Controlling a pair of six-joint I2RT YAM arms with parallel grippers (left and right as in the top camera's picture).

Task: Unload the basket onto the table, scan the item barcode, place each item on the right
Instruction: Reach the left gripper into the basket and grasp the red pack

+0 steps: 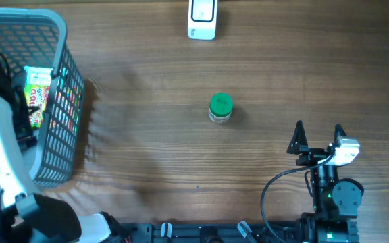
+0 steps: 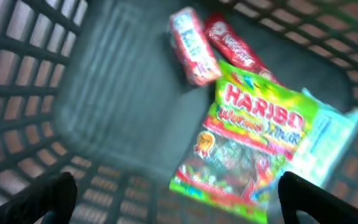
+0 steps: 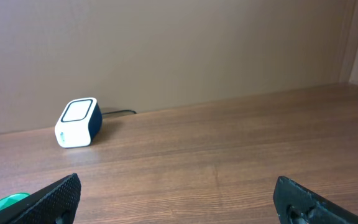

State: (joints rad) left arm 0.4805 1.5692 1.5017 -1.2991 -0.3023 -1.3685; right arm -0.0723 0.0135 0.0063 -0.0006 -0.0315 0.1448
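My left gripper hangs open inside the grey mesh basket, high above a green Haribo sweets bag, holding nothing. Two red packets lie beyond the bag, and a pale blue packet lies to its right. From overhead the Haribo bag shows beside the left arm. The white barcode scanner stands at the table's far edge, and the right wrist view shows the scanner far off to the left. My right gripper rests open and empty near the front right.
A small jar with a green lid stands at mid-table, left of and beyond the right gripper; its lid peeks in at the lower left of the right wrist view. The basket walls close round the left gripper.
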